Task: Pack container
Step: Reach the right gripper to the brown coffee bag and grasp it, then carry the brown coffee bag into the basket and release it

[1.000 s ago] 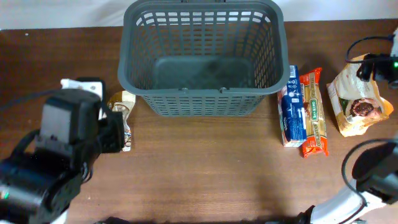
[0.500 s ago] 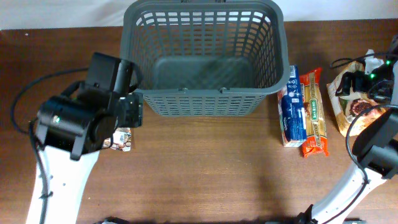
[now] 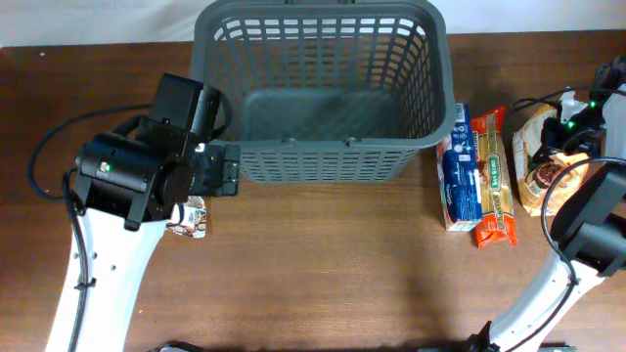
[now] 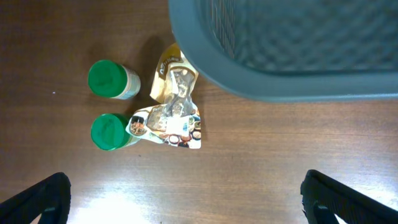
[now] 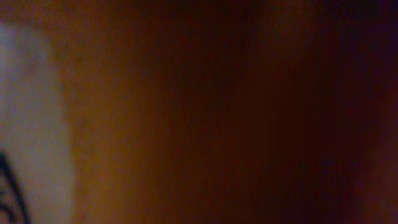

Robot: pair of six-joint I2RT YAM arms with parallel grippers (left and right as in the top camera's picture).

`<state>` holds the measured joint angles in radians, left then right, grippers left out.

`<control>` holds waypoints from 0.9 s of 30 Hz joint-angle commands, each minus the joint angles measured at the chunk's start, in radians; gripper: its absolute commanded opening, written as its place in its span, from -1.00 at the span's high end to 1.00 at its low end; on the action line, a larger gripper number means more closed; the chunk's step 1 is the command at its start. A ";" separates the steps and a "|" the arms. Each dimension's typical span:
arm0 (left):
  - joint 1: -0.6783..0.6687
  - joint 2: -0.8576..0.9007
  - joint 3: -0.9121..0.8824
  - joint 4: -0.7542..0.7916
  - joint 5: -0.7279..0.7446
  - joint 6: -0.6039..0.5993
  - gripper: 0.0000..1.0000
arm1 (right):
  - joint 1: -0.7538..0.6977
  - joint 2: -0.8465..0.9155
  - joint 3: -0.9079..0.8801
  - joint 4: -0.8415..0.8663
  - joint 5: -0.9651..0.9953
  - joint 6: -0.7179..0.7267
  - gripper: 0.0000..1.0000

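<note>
Container (image 3: 323, 161) at the surface's (image 3: 342, 254) far edge.
Your left gripper (image 4: 186, 196) gapes near a pouch (image 4: 171, 118); right gripper (image 3: 565, 132): cannot tell.

Left arm (image 3: 137, 181) swung from the front-left tabletop (image 3: 342, 264) up to the container (image 3: 323, 161)'s left front corner. Right arm (image 3: 585, 117) came inward over the tan bag (image 3: 538, 181).

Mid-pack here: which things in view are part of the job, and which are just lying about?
Job:
- basket
- likely goods to pack: two green-lidded jars, crumpled snack pouch, blue packet, orange pasta packet, brown bag

Not for packing:
- wooden table
- black cable beside the left arm
</note>
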<state>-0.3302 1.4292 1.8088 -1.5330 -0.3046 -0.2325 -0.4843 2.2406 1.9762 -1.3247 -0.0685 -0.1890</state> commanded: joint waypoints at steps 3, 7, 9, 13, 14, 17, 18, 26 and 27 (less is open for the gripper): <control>0.006 0.002 0.008 -0.005 -0.014 -0.006 -0.99 | 0.013 0.032 0.022 -0.042 -0.002 0.107 0.92; 0.006 0.002 0.008 -0.005 -0.014 -0.006 -0.99 | 0.013 -0.031 0.146 -0.076 0.045 0.153 0.92; 0.006 0.002 0.008 -0.005 -0.014 -0.006 -0.99 | 0.013 -0.068 0.233 -0.098 0.046 0.182 0.92; 0.006 0.002 0.008 -0.005 -0.014 -0.006 -0.99 | 0.028 -0.153 0.452 -0.156 0.047 0.199 0.92; 0.006 0.002 0.008 -0.005 -0.014 -0.006 -0.99 | 0.039 -0.176 0.515 -0.169 0.046 0.205 0.92; 0.006 0.002 0.008 -0.005 -0.014 -0.006 -0.99 | 0.089 -0.237 0.687 -0.203 0.046 0.224 0.92; 0.006 0.002 0.008 -0.005 -0.014 -0.006 -0.99 | 0.110 -0.256 0.734 -0.210 0.046 0.230 0.92; 0.006 0.002 0.008 -0.005 -0.014 -0.006 -0.99 | 0.459 -0.377 0.966 -0.171 0.127 0.429 0.92; 0.006 0.002 0.008 -0.005 -0.014 -0.006 -0.99 | 0.497 -0.377 0.966 -0.165 0.162 0.462 0.92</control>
<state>-0.3302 1.4292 1.8088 -1.5364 -0.3046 -0.2325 -0.0875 1.8805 2.9143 -1.5192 -0.0032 0.1387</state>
